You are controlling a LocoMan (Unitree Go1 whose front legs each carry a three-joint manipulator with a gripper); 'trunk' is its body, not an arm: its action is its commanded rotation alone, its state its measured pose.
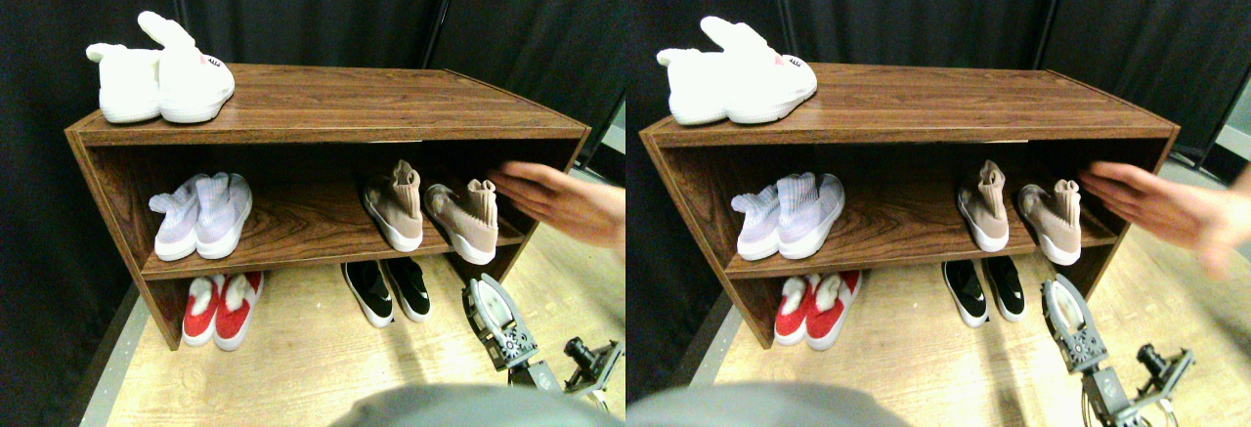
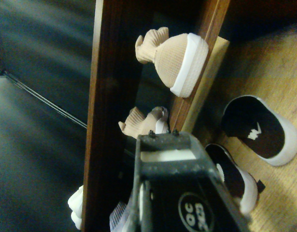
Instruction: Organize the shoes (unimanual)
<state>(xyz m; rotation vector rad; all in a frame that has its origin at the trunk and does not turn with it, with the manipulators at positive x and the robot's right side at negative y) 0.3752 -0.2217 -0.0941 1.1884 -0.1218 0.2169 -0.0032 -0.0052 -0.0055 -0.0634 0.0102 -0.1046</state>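
Note:
Two tan high-collar sock sneakers with white soles stand on the middle shelf's right part: one (image 1: 396,207) upright with its toe outward, the other (image 1: 464,220) angled to its right. A person's hand (image 1: 557,202) hovers just right of the angled one. In the wrist view both tan sneakers (image 2: 179,60) (image 2: 143,123) show at the shelf's edge. A pair of black slip-ons (image 1: 386,290) (image 2: 259,130) with white marks sits on the floor under them. My right gripper (image 1: 486,295) stands low above the floor, right of the black pair and below the tan ones, holding nothing.
The dark wooden shoe rack (image 1: 323,105) carries white bunny slippers (image 1: 161,80) on top. Pale lilac knit sneakers (image 1: 200,217) are on the middle shelf's left. Red slippers (image 1: 223,308) sit on the floor below them. Black curtains hang behind, and the floor is light wood.

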